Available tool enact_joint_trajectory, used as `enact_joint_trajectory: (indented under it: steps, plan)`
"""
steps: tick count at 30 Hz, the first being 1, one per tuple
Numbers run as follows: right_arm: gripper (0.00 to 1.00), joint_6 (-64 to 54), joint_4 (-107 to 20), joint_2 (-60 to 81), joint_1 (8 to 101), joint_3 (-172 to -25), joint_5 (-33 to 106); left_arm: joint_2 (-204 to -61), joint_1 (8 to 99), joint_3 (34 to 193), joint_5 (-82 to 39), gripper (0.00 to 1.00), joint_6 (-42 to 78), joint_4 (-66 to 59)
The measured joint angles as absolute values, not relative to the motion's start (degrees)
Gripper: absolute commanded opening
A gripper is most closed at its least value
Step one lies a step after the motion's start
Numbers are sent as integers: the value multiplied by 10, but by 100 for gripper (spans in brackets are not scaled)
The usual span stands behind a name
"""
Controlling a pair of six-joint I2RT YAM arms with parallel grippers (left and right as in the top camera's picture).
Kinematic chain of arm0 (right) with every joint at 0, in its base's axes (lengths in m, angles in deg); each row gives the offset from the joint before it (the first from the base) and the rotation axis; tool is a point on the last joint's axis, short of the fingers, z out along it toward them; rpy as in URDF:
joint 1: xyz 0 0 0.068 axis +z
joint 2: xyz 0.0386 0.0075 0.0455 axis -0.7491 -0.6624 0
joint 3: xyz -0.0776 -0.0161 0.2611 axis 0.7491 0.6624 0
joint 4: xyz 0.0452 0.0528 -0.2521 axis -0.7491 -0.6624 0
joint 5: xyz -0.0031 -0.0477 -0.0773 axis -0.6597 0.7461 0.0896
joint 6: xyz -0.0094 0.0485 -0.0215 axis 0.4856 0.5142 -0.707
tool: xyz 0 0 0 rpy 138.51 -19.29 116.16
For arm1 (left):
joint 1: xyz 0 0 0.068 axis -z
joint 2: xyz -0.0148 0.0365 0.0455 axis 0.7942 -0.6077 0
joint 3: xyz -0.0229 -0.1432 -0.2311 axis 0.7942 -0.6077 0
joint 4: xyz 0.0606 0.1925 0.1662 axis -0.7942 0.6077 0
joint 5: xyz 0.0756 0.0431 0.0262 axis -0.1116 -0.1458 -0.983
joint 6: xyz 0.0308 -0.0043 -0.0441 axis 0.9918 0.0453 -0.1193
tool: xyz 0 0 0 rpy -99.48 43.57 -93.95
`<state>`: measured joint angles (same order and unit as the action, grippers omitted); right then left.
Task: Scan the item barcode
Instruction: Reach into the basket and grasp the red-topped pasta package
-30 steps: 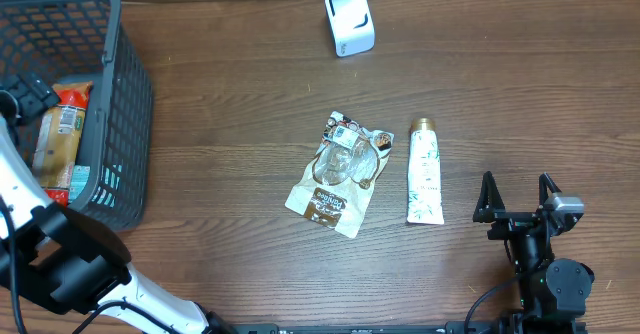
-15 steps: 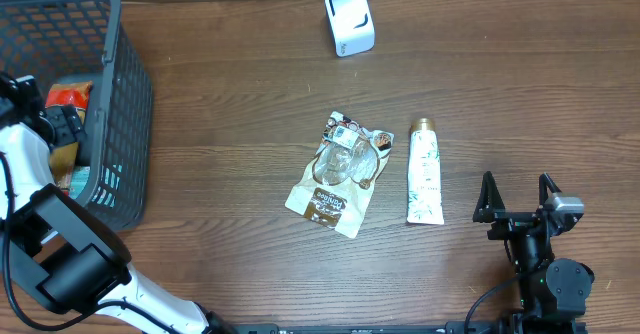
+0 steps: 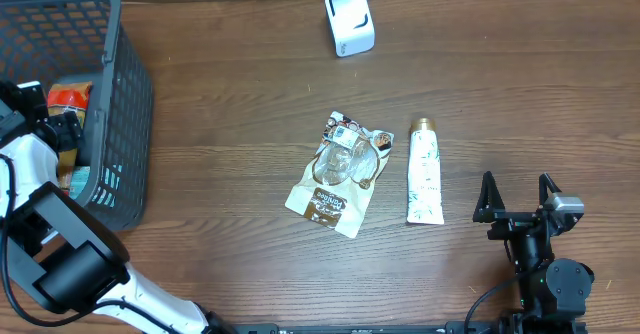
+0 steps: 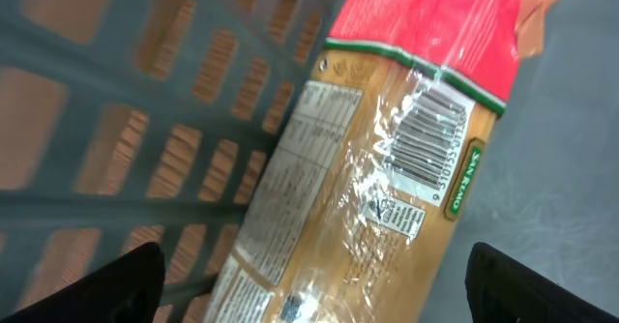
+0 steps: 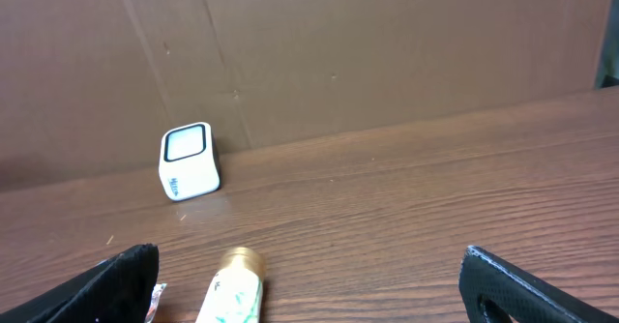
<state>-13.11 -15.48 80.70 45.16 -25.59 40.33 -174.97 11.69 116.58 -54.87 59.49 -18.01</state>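
Observation:
A clear-wrapped orange package with a red top point(image 4: 387, 168) lies in the grey basket point(image 3: 125, 104), its barcode point(image 4: 426, 149) facing up. My left gripper point(image 4: 314, 294) hovers close over it, open, with one fingertip on each side of the package and nothing gripped. From overhead the left gripper point(image 3: 58, 132) sits inside the basket and covers part of the package point(image 3: 68, 102). The white scanner point(image 3: 349, 20) stands at the back of the table. My right gripper point(image 3: 518, 196) rests open at the front right, facing the scanner point(image 5: 189, 161).
A brown-and-white pouch point(image 3: 340, 172) lies mid-table, with a white tube with a gold cap point(image 3: 425, 171) beside it. The tube point(image 5: 232, 289) lies to the left of my right gripper point(image 5: 309, 275). A cardboard wall backs the table.
My left gripper has moved down and inward in the basket onto the package, and its jaws have narrowed a little. The right arm has not moved.

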Motion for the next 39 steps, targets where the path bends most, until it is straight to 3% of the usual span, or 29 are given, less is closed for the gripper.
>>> enact_joint_trajectory:
  steps: [3,6,9,11,13,25,31,39]
  plan:
    - [100,-131,-155,807,452,-256,403,-1770,116,1165,-548,89,596,-179]
    - [100,-131,-155,807,452,-256,403,-1796,116,1164,-547,81,593,-179]
    - [100,-131,-155,807,452,-256,403,-1800,116,1165,-546,57,591,-184]
    - [100,-131,-155,807,452,-256,403,-1800,116,1165,-548,26,593,-186]
    - [100,-131,-155,807,452,-256,403,-1800,116,1165,-548,4,595,-189]
    - [100,-131,-155,807,452,-256,403,-1788,125,1175,-538,4,604,-169]
    - [100,-131,-155,807,452,-256,403,-1767,132,1203,-517,4,548,-105]
    - [100,-131,-155,807,452,-256,403,-1635,135,1278,-491,4,499,-54]
